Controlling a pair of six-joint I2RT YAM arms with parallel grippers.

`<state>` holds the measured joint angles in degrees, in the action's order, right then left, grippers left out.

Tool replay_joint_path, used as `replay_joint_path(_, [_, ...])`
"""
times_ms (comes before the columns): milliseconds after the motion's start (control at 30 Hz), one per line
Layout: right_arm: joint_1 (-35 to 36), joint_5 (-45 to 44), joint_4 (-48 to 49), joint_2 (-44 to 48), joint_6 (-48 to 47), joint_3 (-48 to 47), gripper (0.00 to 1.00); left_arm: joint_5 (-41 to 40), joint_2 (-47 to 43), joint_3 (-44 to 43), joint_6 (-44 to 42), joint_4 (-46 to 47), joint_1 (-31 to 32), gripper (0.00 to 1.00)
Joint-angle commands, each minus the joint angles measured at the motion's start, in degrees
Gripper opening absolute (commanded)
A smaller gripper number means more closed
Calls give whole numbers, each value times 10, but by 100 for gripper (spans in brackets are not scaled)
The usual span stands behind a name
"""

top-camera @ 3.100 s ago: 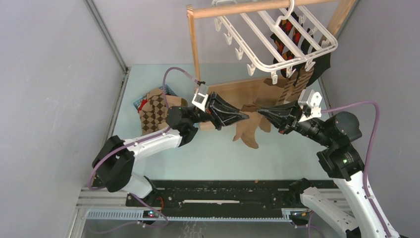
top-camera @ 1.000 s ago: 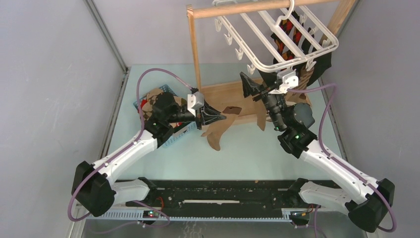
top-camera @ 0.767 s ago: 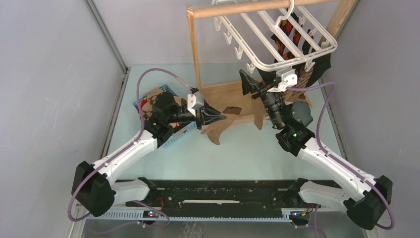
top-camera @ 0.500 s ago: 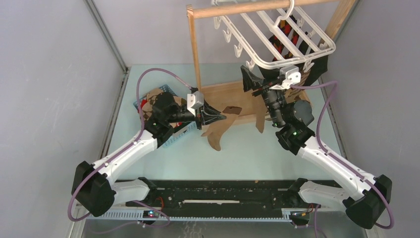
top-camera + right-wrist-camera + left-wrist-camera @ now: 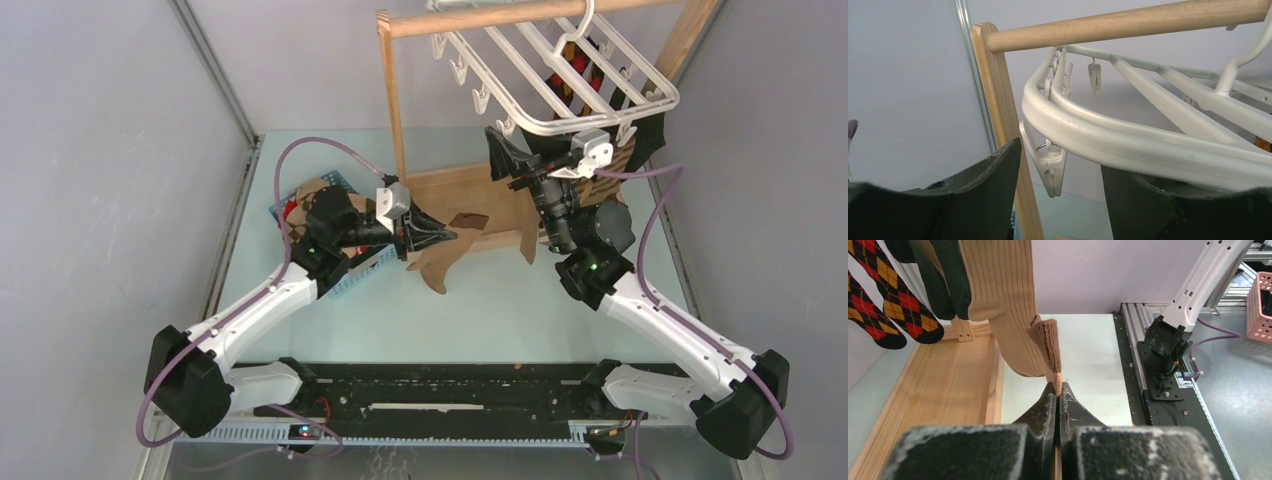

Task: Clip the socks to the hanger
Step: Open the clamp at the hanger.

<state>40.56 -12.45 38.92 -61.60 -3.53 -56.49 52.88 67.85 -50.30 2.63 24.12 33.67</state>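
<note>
My left gripper point(image 5: 440, 238) point(image 5: 1058, 390) is shut on the edge of a tan-brown sock point(image 5: 438, 265) point(image 5: 1049, 342), which hangs above the table in front of the wooden stand. The white hanger point(image 5: 560, 75) point(image 5: 1108, 135) hangs from the wooden rail point(image 5: 480, 18). Clipped to it are a plain tan sock point(image 5: 1003, 305), a black sock point(image 5: 943, 275) and a red argyle sock point(image 5: 878, 300). My right gripper point(image 5: 503, 160) point(image 5: 1060, 160) is open, raised to the hanger's near left corner. One shut white clip point(image 5: 1050, 167) dangles between its fingers.
The wooden stand's post point(image 5: 1000, 100) rises just left of the right gripper, and its base board point(image 5: 933, 385) lies on the table. A blue mesh basket point(image 5: 352, 270) with more socks sits at the left, under the left arm.
Earlier both grippers met at the sock; the right one let go and rose to the hanger's corner clip. Over the last second it edged higher and the hanger swung a little.
</note>
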Motion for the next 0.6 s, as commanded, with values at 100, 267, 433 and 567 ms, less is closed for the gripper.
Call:
replay_joint_path(100, [-6, 22, 56, -9, 7, -22, 68, 4, -17, -33, 13, 22, -3, 0])
replay_joint_path(267, [-7, 35, 69, -11, -8, -21, 73, 4, -14, -38, 17, 22, -3, 0])
replay_joint_path(433, [-13, 49, 83, -11, -21, -21, 77, 4, -10, -45, 22, 23, -2, 0])
replay_joint_path(567, [-16, 45, 89, -13, -12, -21, 77, 4, -8, -48, 25, 24, -2, 0])
